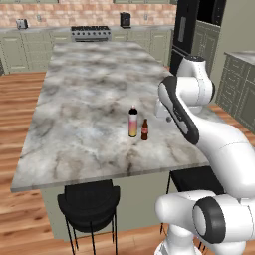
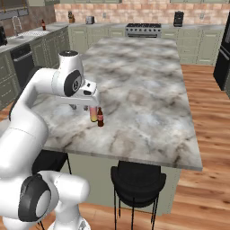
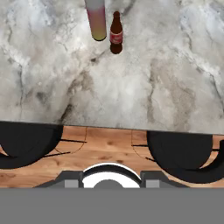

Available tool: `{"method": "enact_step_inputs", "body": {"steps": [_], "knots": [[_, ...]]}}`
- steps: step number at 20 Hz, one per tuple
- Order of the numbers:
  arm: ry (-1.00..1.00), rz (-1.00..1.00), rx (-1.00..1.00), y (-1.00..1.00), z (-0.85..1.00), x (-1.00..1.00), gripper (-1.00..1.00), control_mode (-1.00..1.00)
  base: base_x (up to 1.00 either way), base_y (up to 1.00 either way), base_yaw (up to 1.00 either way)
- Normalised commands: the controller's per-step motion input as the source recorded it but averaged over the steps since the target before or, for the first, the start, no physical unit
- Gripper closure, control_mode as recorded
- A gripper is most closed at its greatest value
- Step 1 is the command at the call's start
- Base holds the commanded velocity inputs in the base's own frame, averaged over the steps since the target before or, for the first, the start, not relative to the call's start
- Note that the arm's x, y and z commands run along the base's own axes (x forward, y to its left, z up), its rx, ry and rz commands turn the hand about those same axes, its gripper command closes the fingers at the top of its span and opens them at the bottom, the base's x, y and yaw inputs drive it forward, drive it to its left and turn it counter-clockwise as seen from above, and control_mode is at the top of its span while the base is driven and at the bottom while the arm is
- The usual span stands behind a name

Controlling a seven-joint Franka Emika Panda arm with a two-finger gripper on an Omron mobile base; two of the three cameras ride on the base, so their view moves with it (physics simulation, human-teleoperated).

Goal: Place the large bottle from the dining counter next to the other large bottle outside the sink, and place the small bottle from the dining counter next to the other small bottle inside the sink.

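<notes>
The large bottle, pink fading to orange-yellow with a dark cap, stands upright on the dining counter near its front edge. The small brown, red-labelled bottle stands just to its right, a little apart. In the hand view both stand at the top: large bottle, small bottle. My gripper hangs open and holds nothing, just outside the counter's front edge, short of the large bottle and small bottle. The sink with its chrome tap is far off at the top left. A dark brown bottle stands beside it.
Two black stools stand under the counter's front edge, with wooden floor below. A stove sits against the brick back wall. A dark fridge and green cabinets are on the right.
</notes>
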Motion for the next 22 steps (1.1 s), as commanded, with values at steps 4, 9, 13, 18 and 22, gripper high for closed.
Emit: {"method": "enact_step_inputs", "body": {"steps": [4,9,13,18,22], "knots": [[0.0,0.0,0.04,0.04,0.0,0.0,-1.0,-1.0,0.0,0.0,0.0],[-0.01,0.0,0.08,0.13,0.0,0.0,-1.0,-1.0,0.0,0.0,0.0],[-0.01,0.0,0.02,0.19,0.0,0.0,-1.0,-1.0,0.0,0.0,0.0],[0.0,0.0,0.0,0.22,0.0,0.01,-1.0,-1.0,0.0,0.0,0.0],[0.0,0.0,0.0,0.2,-0.01,0.09,-1.0,-1.0,0.0,0.0,0.0]]}}
